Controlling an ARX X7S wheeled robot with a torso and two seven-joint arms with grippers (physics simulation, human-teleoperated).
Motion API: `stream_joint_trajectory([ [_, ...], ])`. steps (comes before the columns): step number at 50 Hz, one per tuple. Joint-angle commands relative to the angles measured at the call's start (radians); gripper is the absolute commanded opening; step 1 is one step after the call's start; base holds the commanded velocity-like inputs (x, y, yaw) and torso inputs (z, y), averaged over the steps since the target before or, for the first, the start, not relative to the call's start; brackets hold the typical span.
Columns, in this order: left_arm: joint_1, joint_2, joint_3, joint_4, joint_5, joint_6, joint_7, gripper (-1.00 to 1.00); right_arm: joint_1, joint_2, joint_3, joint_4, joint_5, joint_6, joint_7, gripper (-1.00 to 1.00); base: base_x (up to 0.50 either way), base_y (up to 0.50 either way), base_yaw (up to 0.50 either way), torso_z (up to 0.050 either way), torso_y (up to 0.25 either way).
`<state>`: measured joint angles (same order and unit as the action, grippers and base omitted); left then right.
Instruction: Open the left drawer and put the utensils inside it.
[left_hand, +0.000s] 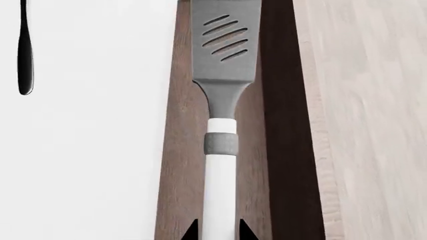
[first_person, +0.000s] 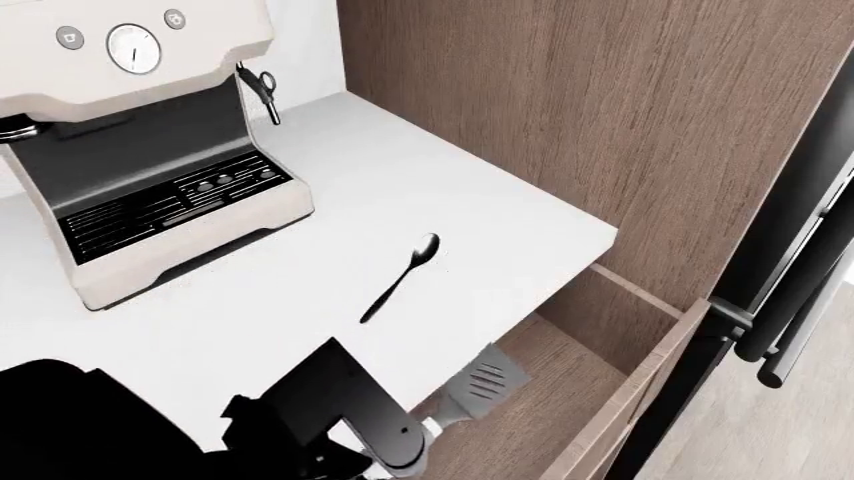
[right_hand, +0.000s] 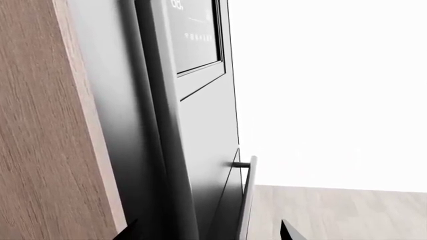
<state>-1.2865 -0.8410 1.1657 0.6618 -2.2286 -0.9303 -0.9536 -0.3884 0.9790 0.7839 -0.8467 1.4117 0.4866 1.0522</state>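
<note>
The left drawer (first_person: 554, 375) stands pulled open below the white counter's edge, and its wood-grain bottom (left_hand: 179, 150) shows in the left wrist view. My left gripper (left_hand: 219, 234) is shut on the white handle of the slotted spatula (left_hand: 223, 45). The spatula hangs lengthwise over the open drawer, its grey head (first_person: 483, 384) just past the counter edge. The black spoon (first_person: 402, 276) lies on the counter, apart from the gripper, and its handle (left_hand: 25, 55) shows beside the drawer. My right gripper (right_hand: 208, 231) is open with nothing in it, facing the black fridge.
A cream coffee machine (first_person: 147, 150) with a steam wand (first_person: 262, 92) stands at the back left of the white counter (first_person: 441, 190). A tall wood cabinet panel (first_person: 574, 110) rises behind the drawer. The black fridge (first_person: 801, 250) with a bar handle (right_hand: 245, 200) stands at the right.
</note>
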Motion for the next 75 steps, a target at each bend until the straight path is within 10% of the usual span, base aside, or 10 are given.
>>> stream_joint_trajectory([
  [1,0.053,0.008,0.021,0.012,0.038,0.009,0.007,-1.00,0.004,-0.007,-0.002,0.003,-0.003,0.003,-0.006,1.00,0.00,0.00,0.00,0.000,0.000],
  [6,0.061,0.007,0.025,0.008,0.041,0.008,0.012,-1.00,0.008,-0.006,-0.004,0.005,0.002,0.003,-0.005,1.00,0.00,0.00,0.00,0.000,0.000],
  [7,0.062,0.001,0.021,-0.005,0.046,0.010,0.021,1.00,0.004,-0.011,0.003,0.002,0.002,0.004,-0.010,1.00,0.00,0.00,0.00,0.000,0.000],
  [41,-0.199,0.005,-0.066,0.040,-0.166,0.032,-0.061,1.00,0.026,-0.018,-0.021,0.009,-0.007,0.010,-0.014,1.00,0.00,0.00,0.00,0.000,0.000],
  [75,-0.340,0.224,-0.045,-0.657,0.322,-0.163,0.319,1.00,0.086,-0.015,-0.112,0.033,-0.032,0.007,-0.017,1.00,0.00,0.00,0.00,0.000,0.000],
])
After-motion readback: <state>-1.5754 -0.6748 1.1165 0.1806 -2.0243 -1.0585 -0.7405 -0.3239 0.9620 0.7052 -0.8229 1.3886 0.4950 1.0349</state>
